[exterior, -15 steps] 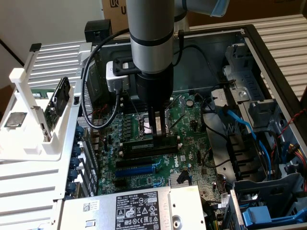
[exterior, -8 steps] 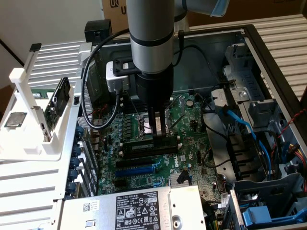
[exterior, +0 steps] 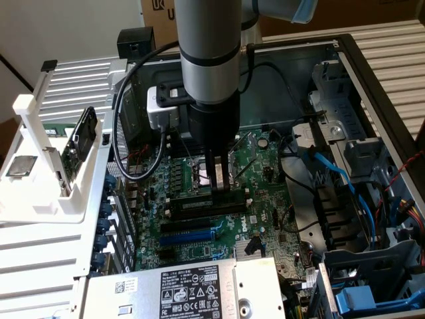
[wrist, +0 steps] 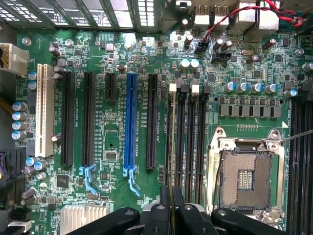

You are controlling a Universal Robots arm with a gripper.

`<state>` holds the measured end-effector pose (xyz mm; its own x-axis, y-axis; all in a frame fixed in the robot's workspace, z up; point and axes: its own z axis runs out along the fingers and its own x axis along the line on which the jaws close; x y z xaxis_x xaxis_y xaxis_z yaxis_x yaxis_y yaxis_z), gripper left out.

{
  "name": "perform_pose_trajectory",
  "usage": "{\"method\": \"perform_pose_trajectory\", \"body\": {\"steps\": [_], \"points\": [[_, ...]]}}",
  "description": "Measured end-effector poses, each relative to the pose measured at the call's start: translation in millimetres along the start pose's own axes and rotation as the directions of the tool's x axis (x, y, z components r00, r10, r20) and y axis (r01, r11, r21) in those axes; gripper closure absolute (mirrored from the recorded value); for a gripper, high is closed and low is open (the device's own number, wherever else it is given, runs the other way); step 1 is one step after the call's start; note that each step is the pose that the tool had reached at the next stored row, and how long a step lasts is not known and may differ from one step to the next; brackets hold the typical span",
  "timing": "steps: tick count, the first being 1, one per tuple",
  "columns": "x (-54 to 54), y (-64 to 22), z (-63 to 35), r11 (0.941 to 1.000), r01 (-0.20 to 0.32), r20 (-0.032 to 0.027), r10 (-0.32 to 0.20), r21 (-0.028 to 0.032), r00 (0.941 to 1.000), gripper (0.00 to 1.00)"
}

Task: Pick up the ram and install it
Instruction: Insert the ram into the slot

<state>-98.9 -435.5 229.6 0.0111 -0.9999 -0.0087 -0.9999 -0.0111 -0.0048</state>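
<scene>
Ram [wrist: 173,142]: pinched edge-on between the jaws of gripper [wrist: 171,195], aligned along a memory slot beside processor socket [wrist: 247,178].

motherboard [wrist: 112,147] in open case [exterior: 378,73]: slots [wrist: 129,122], cpu socket [wrist: 244,178], ram [wrist: 172,137] upright.

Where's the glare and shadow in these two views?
Exterior view: strong light washes the white ribbed panel; the grey arm shades the green motherboard beneath it. Wrist view: even light on the board, glare on the silver vent strips and square silver socket frame; the thin dark-green memory stick in the black tool shows as a pale line.
</scene>
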Motion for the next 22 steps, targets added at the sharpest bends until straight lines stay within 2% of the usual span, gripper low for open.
{"method": "perform_pose_trajectory", "body": {"steps": [19, 22], "points": [[-0.2, 1.1, -0.6, 1.0000, 0.000, 0.0001, 0.000, 0.0001, 1.0000, 0.87], [0.0, 1.1, 1.7, 1.0000, 0.000, 0.0001, 0.000, 0.0001, 1.0000, 0.87]]}}
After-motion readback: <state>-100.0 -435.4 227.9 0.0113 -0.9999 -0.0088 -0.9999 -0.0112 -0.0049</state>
